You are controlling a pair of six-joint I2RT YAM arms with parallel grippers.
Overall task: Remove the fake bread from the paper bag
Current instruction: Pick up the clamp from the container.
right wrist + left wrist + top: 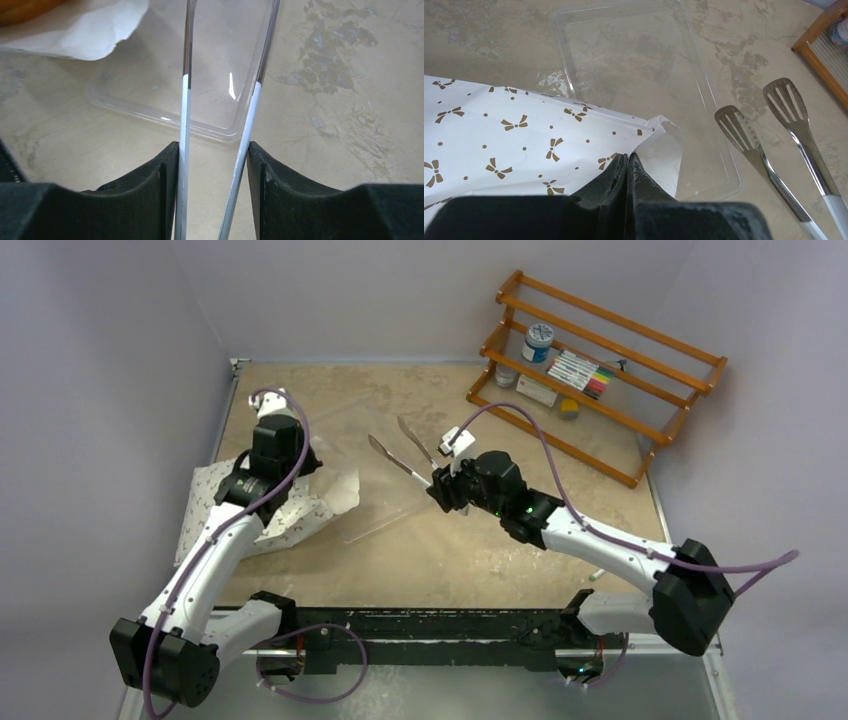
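Mottled tabletop (480, 540): paper bag (499, 130) at 9 o'clock, closed left gripper (626, 159) at its edge; right gripper (214, 152) clamps tongs (186, 100); fake bread (20, 6) nearly hidden.

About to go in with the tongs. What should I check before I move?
1. Left gripper pinching the paper bag at its edge: ok.
2. Right gripper clamped on the tongs, both arms between its fingers: ok.
3. Tongs' tips spread apart: ok.
4. Clear tray lying beside the bag's mouth: ok.
5. Bag mouth open wide enough: cannot tell.
6. Fake bread located: only an orange sliver behind the bag's edge in the right wrist view; cannot tell.
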